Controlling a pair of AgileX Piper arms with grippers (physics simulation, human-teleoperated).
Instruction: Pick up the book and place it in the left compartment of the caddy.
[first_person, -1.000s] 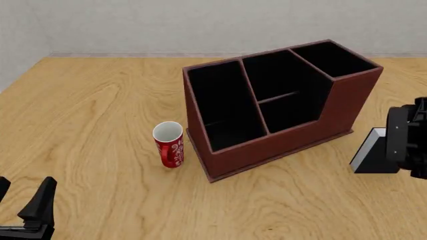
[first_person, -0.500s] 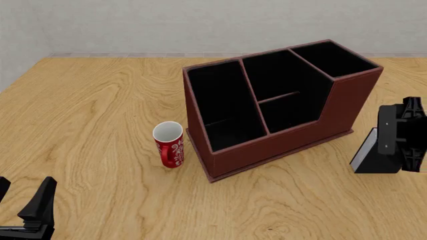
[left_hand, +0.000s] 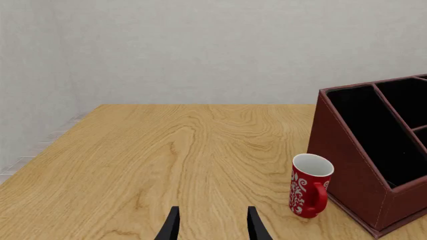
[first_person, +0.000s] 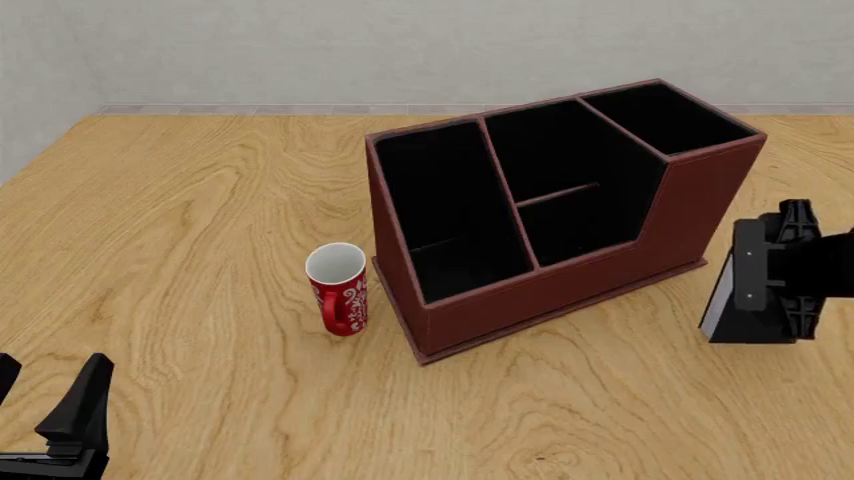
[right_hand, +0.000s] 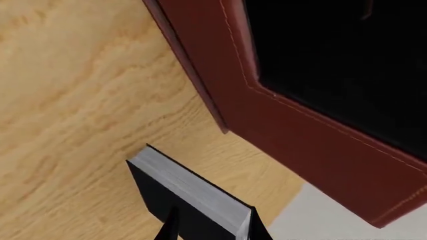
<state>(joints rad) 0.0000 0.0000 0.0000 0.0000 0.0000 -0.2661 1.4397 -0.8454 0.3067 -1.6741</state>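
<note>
The black book stands upright on the table, to the right of the reddish-brown caddy, its white page edge facing the caddy. My right gripper sits over the book's top. In the right wrist view its fingers straddle the book, open, at the same width as the idle left one. The caddy's left compartment is the long undivided black section nearest the mug. My left gripper rests open at the table's near left corner, holding nothing.
A red mug with white patterning stands just left of the caddy's front corner; it also shows in the left wrist view as the mug beside the caddy. The caddy's base lip lies close to the book.
My right gripper has come down and leftward from the right edge until its fingers straddle the book's top. The book has shifted slightly; the mug, the caddy and the left arm have not moved.
</note>
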